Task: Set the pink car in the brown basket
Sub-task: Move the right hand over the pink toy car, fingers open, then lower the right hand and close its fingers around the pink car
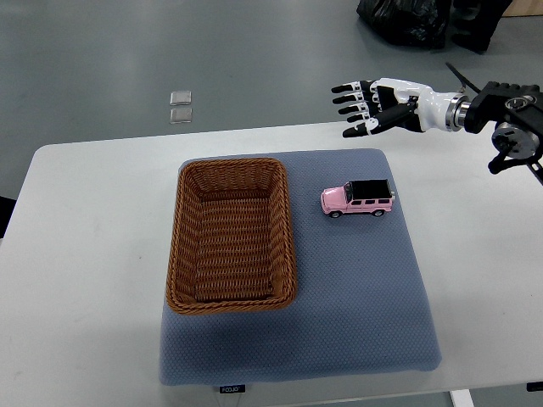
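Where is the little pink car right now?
The pink car sits on the grey mat, just right of the brown basket, with the right robot hand open beyond it.

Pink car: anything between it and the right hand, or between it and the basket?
Nothing visible. The right hand hovers open beyond the car, with only bare mat and table between them. The car sits right of the basket, apart from it; only the basket's own right rim must be cleared.
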Action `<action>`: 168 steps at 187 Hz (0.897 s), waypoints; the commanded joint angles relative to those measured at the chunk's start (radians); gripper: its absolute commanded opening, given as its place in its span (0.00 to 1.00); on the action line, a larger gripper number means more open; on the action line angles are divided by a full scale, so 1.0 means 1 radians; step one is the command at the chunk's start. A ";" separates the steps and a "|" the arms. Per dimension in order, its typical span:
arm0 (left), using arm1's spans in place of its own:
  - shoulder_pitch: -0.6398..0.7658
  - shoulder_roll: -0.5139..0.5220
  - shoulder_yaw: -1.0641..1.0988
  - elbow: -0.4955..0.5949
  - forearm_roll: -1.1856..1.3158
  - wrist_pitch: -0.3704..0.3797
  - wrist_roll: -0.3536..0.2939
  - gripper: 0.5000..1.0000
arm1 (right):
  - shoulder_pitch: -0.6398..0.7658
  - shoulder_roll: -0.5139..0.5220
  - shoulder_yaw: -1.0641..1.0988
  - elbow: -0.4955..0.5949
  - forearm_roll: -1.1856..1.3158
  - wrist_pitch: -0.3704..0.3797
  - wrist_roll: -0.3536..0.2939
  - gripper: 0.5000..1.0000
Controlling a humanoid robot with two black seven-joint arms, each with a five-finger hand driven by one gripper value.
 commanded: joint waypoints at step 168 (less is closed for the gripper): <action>-0.002 0.000 0.000 0.001 0.000 -0.006 0.000 1.00 | -0.078 -0.014 -0.209 0.175 -0.349 -0.245 -0.032 0.71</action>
